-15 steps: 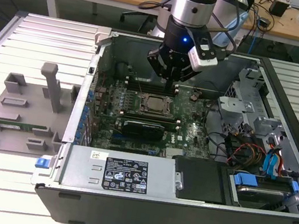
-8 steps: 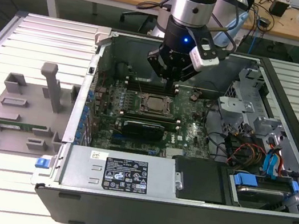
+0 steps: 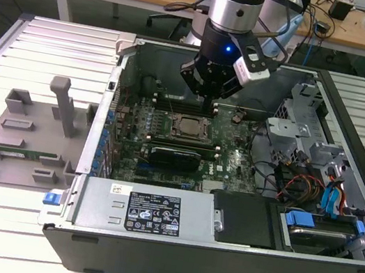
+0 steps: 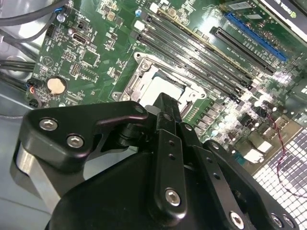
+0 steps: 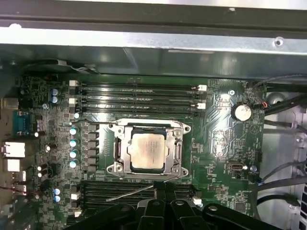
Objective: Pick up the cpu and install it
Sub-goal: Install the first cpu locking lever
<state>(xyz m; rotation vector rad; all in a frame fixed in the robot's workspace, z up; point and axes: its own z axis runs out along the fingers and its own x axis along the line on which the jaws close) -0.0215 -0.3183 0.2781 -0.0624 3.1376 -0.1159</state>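
Evidently end effector (image 5: 160,189) fingers closed together, empty, above the cpu (image 5: 148,151) seated in socket frame (image 5: 178,152)

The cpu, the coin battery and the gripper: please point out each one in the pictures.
cpu (image 5: 147,150), first wrist view, middle of its metal top.
coin battery (image 5: 242,112), first wrist view, middle of its round face.
gripper (image 3: 211,100), exterior view, at its fingertips above the board.

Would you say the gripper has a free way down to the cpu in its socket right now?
Probably yes: the gripper hangs above the board, and the cpu lies uncovered in its socket frame, with nothing between them.
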